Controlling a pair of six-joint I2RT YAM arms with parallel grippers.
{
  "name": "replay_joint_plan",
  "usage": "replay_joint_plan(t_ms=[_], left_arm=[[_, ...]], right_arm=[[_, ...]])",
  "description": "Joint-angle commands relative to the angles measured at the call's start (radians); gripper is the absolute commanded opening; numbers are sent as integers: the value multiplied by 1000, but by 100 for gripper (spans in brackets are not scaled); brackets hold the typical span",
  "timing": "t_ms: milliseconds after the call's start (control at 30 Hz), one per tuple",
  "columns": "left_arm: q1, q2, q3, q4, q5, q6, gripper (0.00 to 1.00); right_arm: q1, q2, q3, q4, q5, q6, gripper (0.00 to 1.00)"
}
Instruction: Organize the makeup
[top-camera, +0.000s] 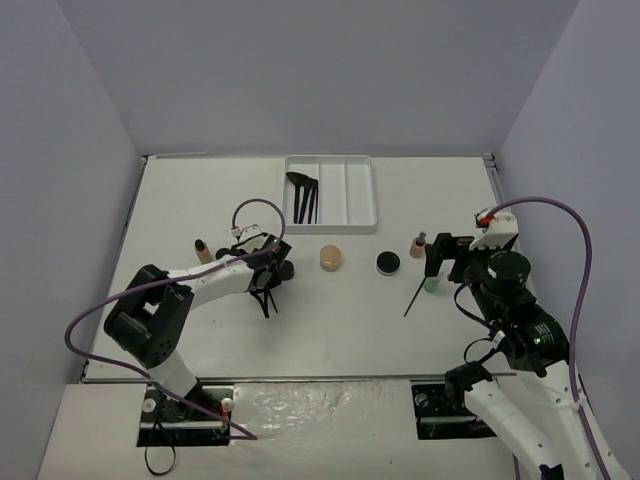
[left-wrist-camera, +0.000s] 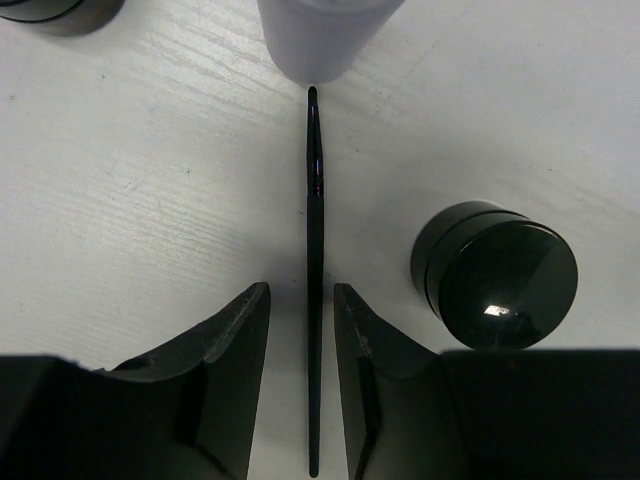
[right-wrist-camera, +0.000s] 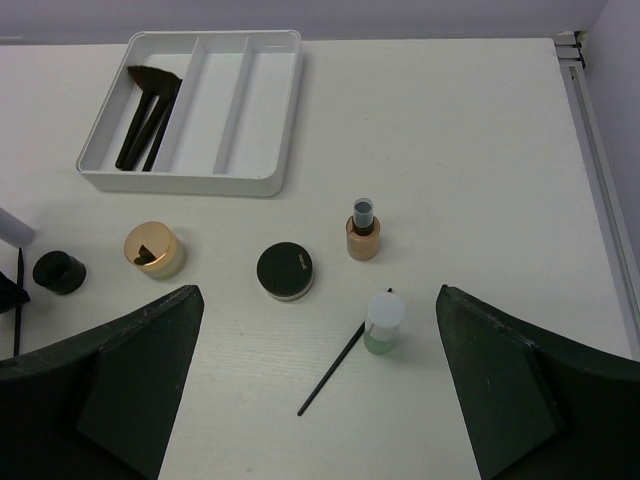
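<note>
My left gripper (top-camera: 263, 276) is low over the table with its jaws narrowly open on either side of a thin black brush (left-wrist-camera: 314, 300), a small gap showing on each side. A small round black compact (left-wrist-camera: 498, 277) stands just right of it, and a white bottle (left-wrist-camera: 322, 35) stands at the brush's tip. My right gripper (right-wrist-camera: 318, 290) is wide open and empty, high above a pale green bottle (right-wrist-camera: 383, 322), a second black brush (right-wrist-camera: 335, 375), a tan bottle (right-wrist-camera: 363, 232), a black compact (right-wrist-camera: 285, 270) and a gold-tan jar (right-wrist-camera: 153, 250).
The white three-compartment tray (top-camera: 372, 195) stands at the back centre with several black brushes (top-camera: 303, 195) in its left compartment. Another tan bottle (top-camera: 203, 250) stands left of my left gripper. Grey walls enclose the table on three sides.
</note>
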Motion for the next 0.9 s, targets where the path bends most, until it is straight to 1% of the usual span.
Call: replay_joint_plan(t_ms=[0, 167, 200, 333, 467, 533, 567, 667, 767, 833, 867], left_arm=[[-3, -12, -50, -3, 16, -54, 21], [-3, -73, -118, -16, 16, -70, 2], [-2, -87, -126, -23, 15, -71, 0], [-3, -162, -132, -89, 11, -51, 0], [-8, -258, -78, -164, 5, 19, 0], [-10, -298, -29, -178, 4, 83, 0], [-9, -314, 11, -177, 7, 139, 0], [-4, -309, 120, -155, 59, 265, 0], [7, -217, 296, -160, 120, 402, 0], [21, -139, 461, -176, 146, 457, 0], [27, -87, 505, -184, 161, 484, 0]], right_arm=[[14, 5, -1, 59, -8, 7, 100], [15, 2, -5, 59, -10, 9, 100], [15, 2, -6, 59, -11, 10, 100], [16, 6, -9, 61, -12, 10, 100], [16, 15, -2, 62, -9, 12, 100], [16, 22, 4, 61, -9, 15, 100], [16, 24, 7, 62, -9, 18, 100], [16, 40, 10, 62, -14, 34, 100], [16, 57, 11, 62, -11, 49, 100], [16, 73, 11, 62, 4, 55, 100], [16, 81, 13, 61, 6, 58, 100]])
